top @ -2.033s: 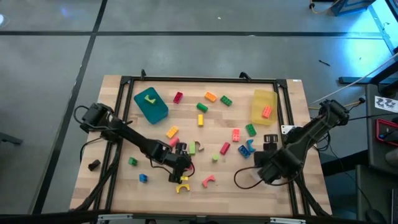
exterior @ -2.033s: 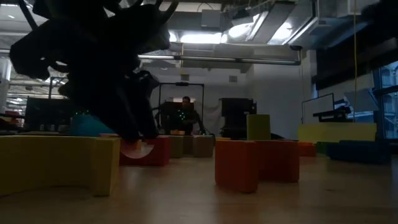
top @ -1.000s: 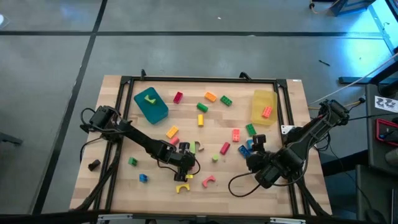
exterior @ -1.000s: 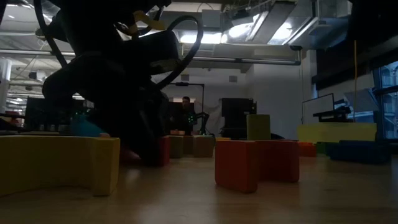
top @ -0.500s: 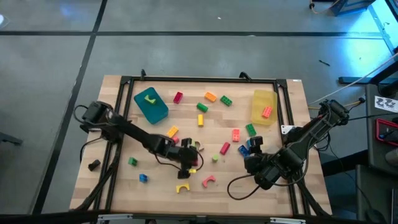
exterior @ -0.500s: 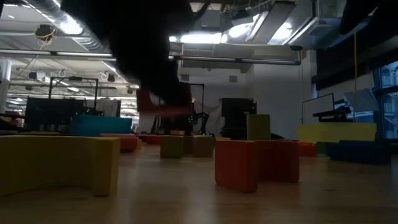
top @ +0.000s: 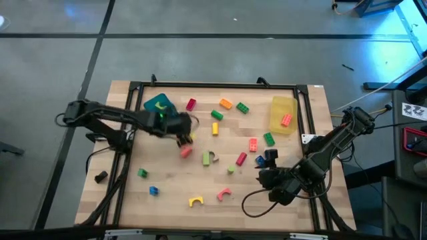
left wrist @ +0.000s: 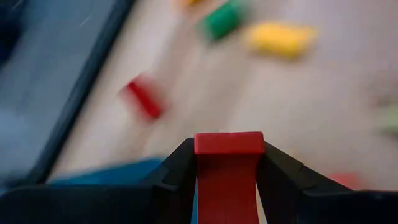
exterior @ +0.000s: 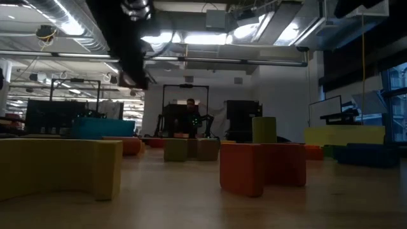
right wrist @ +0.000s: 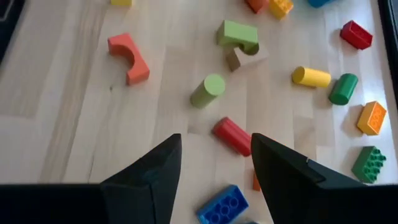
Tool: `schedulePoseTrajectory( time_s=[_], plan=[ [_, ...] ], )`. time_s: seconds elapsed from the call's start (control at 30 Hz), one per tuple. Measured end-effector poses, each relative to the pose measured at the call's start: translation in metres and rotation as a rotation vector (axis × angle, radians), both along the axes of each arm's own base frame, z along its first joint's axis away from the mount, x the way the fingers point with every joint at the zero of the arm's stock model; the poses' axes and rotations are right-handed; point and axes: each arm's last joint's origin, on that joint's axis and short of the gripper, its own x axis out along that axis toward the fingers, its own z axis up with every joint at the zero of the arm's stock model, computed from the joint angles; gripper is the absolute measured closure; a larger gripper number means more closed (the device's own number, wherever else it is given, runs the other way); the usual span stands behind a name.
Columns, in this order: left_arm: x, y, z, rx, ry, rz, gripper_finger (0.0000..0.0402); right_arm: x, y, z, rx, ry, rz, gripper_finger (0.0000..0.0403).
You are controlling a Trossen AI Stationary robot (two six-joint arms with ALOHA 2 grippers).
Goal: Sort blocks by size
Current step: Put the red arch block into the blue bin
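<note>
At ten o'clock on the table we see the teal tray [top: 162,111]. Just beside it, toward three o'clock, the left gripper [left wrist: 227,163] pinches a red block [left wrist: 227,177] between its fingers, lifted off the wood. The other blocks lie scattered across the middle. At about four o'clock the right gripper [right wrist: 216,163] hangs with fingers spread over a red cylinder [right wrist: 232,135].

A robotics lab: exposed ceiling ducts [exterior: 63,22], strip lights, equipment racks [exterior: 184,108] and monitors behind the wooden table [exterior: 203,197]
</note>
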Motion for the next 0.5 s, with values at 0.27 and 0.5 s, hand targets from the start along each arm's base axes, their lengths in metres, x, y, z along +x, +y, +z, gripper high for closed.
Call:
schedulePoseTrajectory(
  time_s=[0.27,0.5],
  plan=[
    [-0.024,0.056,-0.012,0.020,0.096,0.305,0.0280,0.007,-0.005,0.001,-0.004,-0.029,-0.038,0.0207],
    [-0.041,0.080,-0.029,0.004,0.139,0.434,0.0278,0.025,-0.022,0.002,0.039,0.003,0.021,0.0207]
  ],
)
